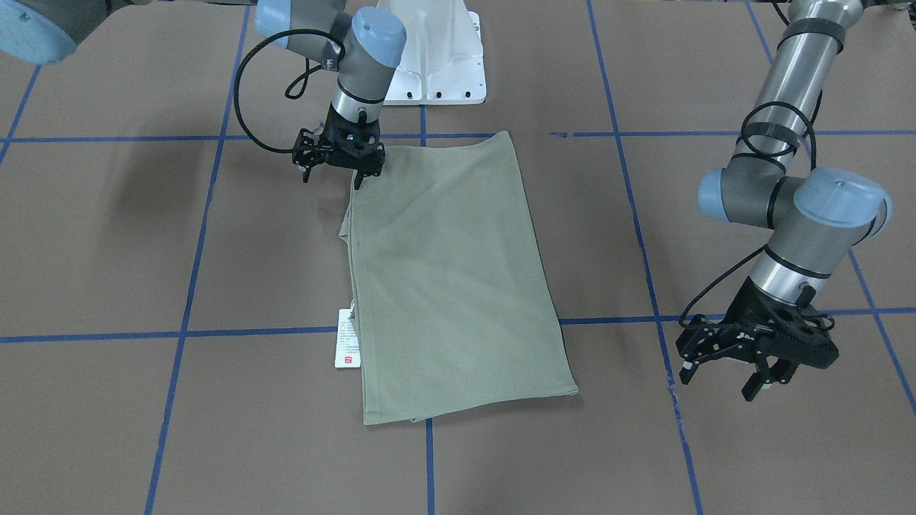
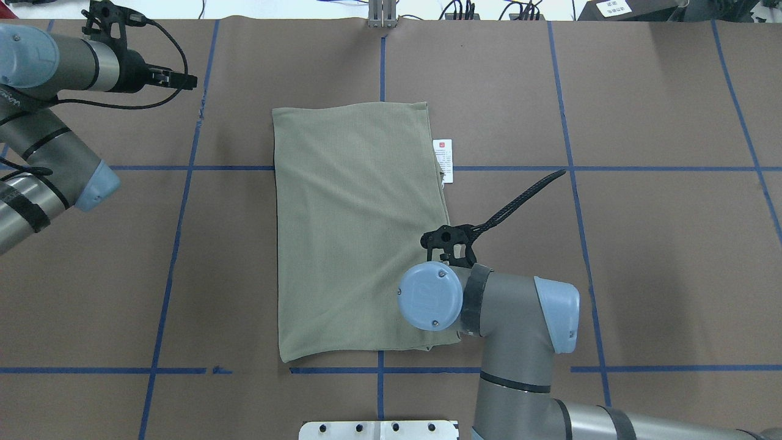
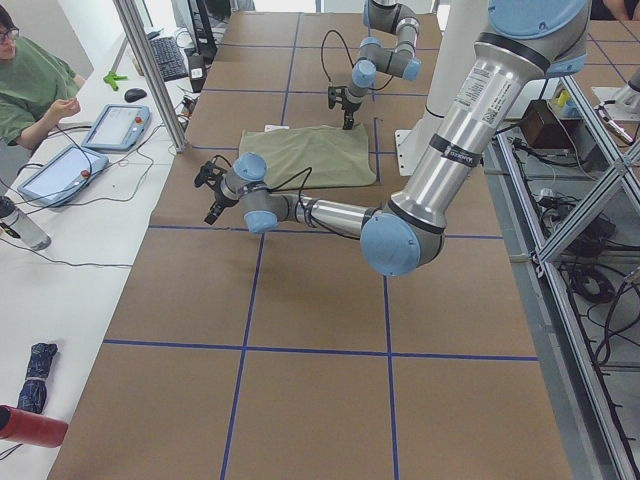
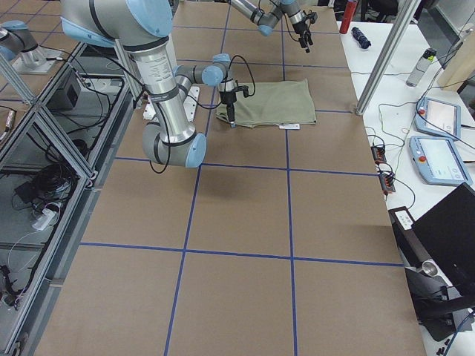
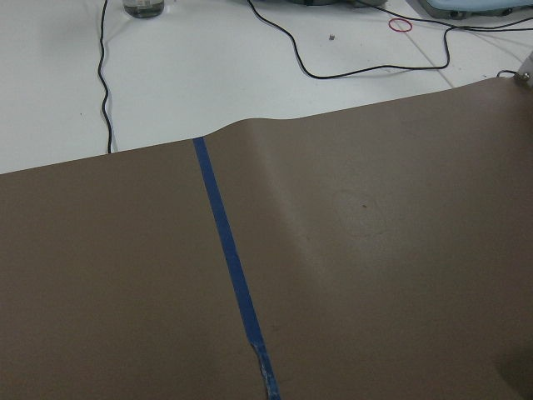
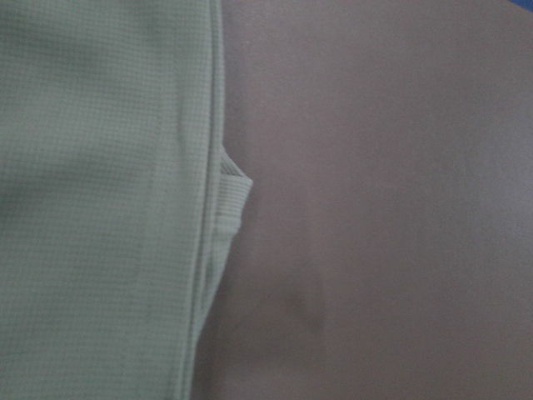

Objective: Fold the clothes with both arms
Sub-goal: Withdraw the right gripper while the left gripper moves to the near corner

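The green shirt (image 1: 451, 279) lies flat in the middle of the brown desk (image 1: 107, 250), folded into a long rectangle with one short end toward the robot's white base (image 1: 436, 57); its white hang tag (image 1: 347, 338) pokes out from the long edge on the robot's right and lies on the desk surface. The right gripper (image 1: 331, 175) hangs over the shirt's corner nearest the base, on that same long edge; its fingers (image 1: 358, 179) are spread wide and hold nothing; one fingertip sits right at the cloth's edge, though whether it actually touches the fabric is hard to make out. The right wrist view looks straight down on that edge, where a ribbed cuff (image 6: 229, 196) peeks out from under the folded layers. The left gripper (image 1: 719, 379) hovers above bare desk, well apart from the shirt on the robot's left side; its fingers (image 1: 753, 388) are also wide apart and empty. Blue tape lines (image 1: 193, 250) cross the desk.
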### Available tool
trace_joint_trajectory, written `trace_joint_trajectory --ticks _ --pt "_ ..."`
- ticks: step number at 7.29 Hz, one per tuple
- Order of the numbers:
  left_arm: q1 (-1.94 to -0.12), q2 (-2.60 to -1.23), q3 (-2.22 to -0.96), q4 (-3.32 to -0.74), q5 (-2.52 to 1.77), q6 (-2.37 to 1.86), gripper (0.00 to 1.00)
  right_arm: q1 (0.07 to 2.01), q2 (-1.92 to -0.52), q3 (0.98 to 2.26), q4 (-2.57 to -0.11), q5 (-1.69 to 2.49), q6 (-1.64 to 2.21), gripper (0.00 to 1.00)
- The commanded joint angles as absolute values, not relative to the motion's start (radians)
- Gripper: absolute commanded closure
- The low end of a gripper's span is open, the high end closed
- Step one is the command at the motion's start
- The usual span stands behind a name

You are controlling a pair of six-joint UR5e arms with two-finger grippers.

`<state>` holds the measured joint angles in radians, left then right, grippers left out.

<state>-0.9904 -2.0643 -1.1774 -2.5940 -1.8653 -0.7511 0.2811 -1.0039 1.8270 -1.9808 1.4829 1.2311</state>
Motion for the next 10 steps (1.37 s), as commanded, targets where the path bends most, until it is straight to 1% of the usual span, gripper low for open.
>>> trace_joint_trajectory --ticks 1,2,3,4,5,6,8,9,10 --pt "-0.991 -2.063 -1.183 -2.594 -1.865 -0.752 0.0 0.298 -1.07 1.917 -1.982 1.479 1.165 0.0" --pt "-0.991 -2.062 -1.192 -2.594 -1.865 -0.752 0.0 0.317 -1.066 1.924 -1.968 1.483 1.155 0.0" --pt "-0.989 -2.05 -1.222 -2.594 -1.867 -0.802 0.0 0.336 -1.066 1.98 -1.933 1.492 1.157 0.0" --pt "-0.983 -2.027 -1.282 -2.591 -1.899 -0.898 0.0 0.35 -1.078 2.043 -1.864 1.511 1.166 0.0" --pt "-0.947 -1.961 -1.393 -2.577 -1.91 -0.937 0.0 0.357 -1.097 2.078 -1.786 1.529 1.183 0.0" --pt "-0.904 -1.885 -1.495 -2.576 -1.905 -0.983 0.0 0.357 -1.147 2.097 -1.682 1.535 1.227 0.0" --pt "-0.784 -1.725 -1.726 -2.574 -1.872 -1.15 0.0 0.357 -1.329 2.112 -1.318 1.532 1.381 0.0" --pt "-0.709 -1.635 -1.846 -2.565 -1.821 -1.254 0.0 0.357 -1.41 2.114 -1.176 1.519 1.531 0.0" --pt "-0.604 -1.573 -1.927 -2.545 -1.727 -1.381 0.0 0.351 -1.445 2.12 -1.143 1.482 1.655 0.0"
